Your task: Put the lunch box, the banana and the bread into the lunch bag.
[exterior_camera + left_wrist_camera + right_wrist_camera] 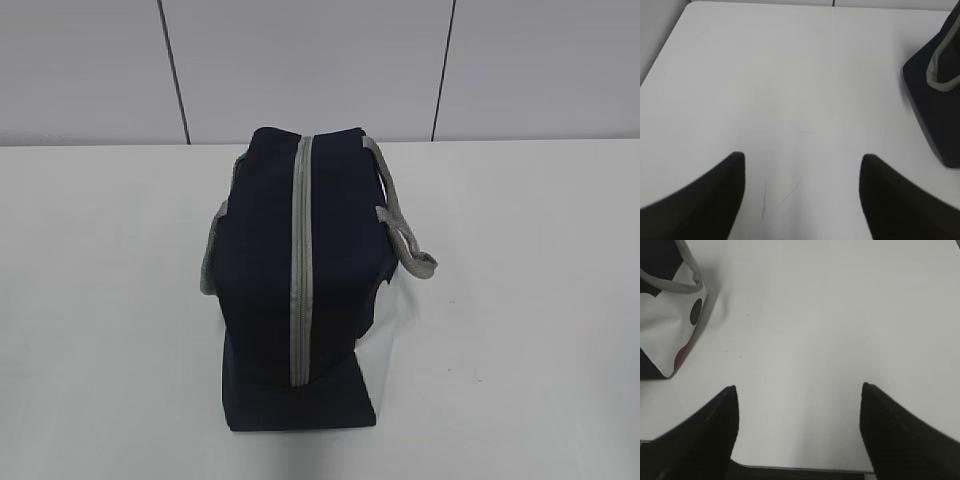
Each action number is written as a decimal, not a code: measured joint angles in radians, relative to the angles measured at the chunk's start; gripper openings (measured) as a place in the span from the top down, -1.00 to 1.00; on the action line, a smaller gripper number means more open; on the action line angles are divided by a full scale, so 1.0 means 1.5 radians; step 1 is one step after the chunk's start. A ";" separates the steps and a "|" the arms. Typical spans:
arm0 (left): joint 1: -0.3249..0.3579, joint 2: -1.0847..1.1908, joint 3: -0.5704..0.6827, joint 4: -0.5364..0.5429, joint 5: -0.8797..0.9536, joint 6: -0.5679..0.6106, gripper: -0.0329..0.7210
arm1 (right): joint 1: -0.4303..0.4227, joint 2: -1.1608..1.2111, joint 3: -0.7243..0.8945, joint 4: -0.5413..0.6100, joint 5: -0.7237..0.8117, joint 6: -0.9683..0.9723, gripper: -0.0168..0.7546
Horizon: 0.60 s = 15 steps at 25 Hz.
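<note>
Lunch bag [300, 290] stands alone in the middle of the white table [520, 300], its navy top facing up with the grey zipper strip [300, 260] running along the centre from the far end to the near end and looking closed along its visible length. Grey webbing handles hang on both sides, the right handle [405, 225] flopped outward and the left handle [212, 255] lying flat against the bag's side. Neither arm appears in the exterior view. In the left wrist view the left gripper [802, 192] hovers over bare tabletop with its dark fingers [705, 205] spread wide and nothing between them; the bag's navy side sits at the right edge, well apart. In the right wrist view the right gripper [797, 432] likewise stands spread wide and empty near the table's edge, with the bag's white spotted side panel [670, 325] at the upper left, apart from it.
</note>
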 joint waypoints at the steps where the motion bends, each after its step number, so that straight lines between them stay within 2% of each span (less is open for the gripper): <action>1: 0.000 0.000 0.000 0.000 0.000 0.000 -0.38 | -0.004 0.000 0.000 0.000 0.000 0.000 -0.49; 7: 0.000 0.000 0.000 0.000 0.000 0.000 -0.38 | -0.061 -0.001 0.000 0.000 0.000 0.000 -0.49; 15: 0.000 0.000 0.000 0.000 0.000 -0.001 -0.38 | -0.071 -0.001 0.000 0.000 0.000 0.000 -0.49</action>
